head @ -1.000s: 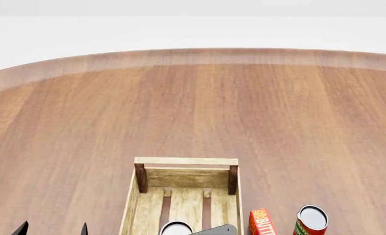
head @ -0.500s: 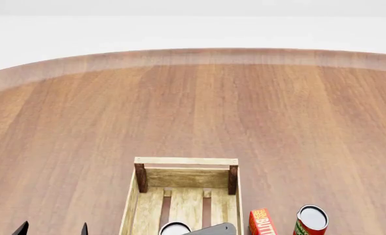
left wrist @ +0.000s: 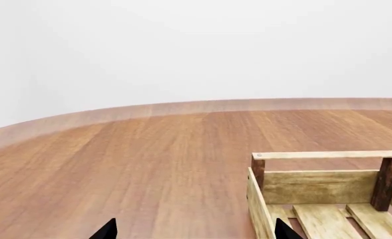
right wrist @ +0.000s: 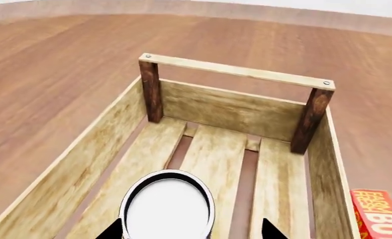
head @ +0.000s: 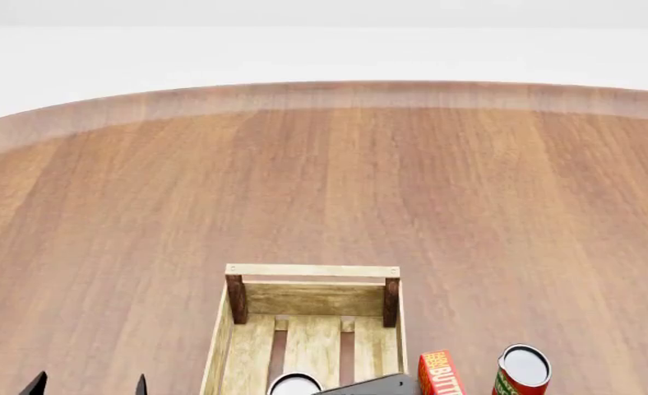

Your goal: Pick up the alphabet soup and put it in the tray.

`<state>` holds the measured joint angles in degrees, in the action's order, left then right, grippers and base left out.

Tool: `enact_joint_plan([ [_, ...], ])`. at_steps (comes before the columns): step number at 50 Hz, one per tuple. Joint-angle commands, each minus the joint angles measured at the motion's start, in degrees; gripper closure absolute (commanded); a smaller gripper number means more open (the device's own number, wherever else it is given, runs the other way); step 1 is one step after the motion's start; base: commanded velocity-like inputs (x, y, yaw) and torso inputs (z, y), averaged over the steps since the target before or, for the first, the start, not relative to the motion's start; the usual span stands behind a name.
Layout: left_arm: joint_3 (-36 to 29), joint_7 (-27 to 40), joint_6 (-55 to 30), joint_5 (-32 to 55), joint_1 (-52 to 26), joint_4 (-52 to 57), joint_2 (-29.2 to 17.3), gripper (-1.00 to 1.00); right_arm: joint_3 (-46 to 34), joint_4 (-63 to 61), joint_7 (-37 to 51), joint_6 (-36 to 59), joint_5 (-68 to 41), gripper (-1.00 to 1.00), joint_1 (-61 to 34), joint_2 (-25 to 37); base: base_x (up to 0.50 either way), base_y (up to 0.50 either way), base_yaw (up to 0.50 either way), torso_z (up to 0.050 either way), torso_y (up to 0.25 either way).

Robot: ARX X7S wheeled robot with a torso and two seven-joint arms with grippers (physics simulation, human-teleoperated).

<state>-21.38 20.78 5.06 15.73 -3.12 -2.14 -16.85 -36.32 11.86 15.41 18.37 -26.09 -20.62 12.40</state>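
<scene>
The alphabet soup [right wrist: 168, 208] shows only its whitish round top; it stands upright inside the tray [right wrist: 236, 71], over the slatted floor near the left side wall. My right gripper [right wrist: 190, 230] is open around the can: one fingertip [right wrist: 111, 232] is at its edge, the other stands well clear. In the head view the soup's top [head: 294, 384] peeks in at the bottom edge inside the tray [head: 313, 271]. My left gripper [left wrist: 194, 230] is open and empty over bare table, just left of the tray [left wrist: 325, 155]; it also shows in the head view [head: 88, 385].
A red butter box [head: 439, 374] stands just outside the tray's right wall, also seen from the right wrist [right wrist: 376, 214]. A red-and-green can [head: 521, 370] stands further right. The round wooden table [head: 324, 164] stretches far beyond the tray.
The right arm's grey body has shifted slightly to the right at the bottom of the head view. The soup's top sits a touch lower. The left gripper has not moved.
</scene>
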Motion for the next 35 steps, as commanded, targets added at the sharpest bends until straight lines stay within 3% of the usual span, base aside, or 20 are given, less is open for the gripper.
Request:
enact_joint_plan([
  [1, 0.0, 0.3, 0.3, 0.0, 0.1, 0.3, -0.2, -1.00, 1.6, -10.2, 3.0, 2.6, -1.6, -1.00, 2.5, 3.4, 0.00, 0.00, 0.00, 0.000, 0.000],
  [19, -0.5, 0.8, 2.4, -1.4, 0.5, 1.8, -0.7, -1.00, 4.9, -28.7, 8.1, 4.1, -4.6, -1.00, 6.8, 8.8, 0.00, 0.00, 0.00, 0.000, 0.000],
  [35, -0.9, 1.9, 5.8, -4.3, 1.5, 4.3, -1.4, -1.00, 6.7, -34.5, 9.5, -1.1, -2.5, -1.00, 10.6, 11.7, 0.00, 0.00, 0.00, 0.000, 0.000],
])
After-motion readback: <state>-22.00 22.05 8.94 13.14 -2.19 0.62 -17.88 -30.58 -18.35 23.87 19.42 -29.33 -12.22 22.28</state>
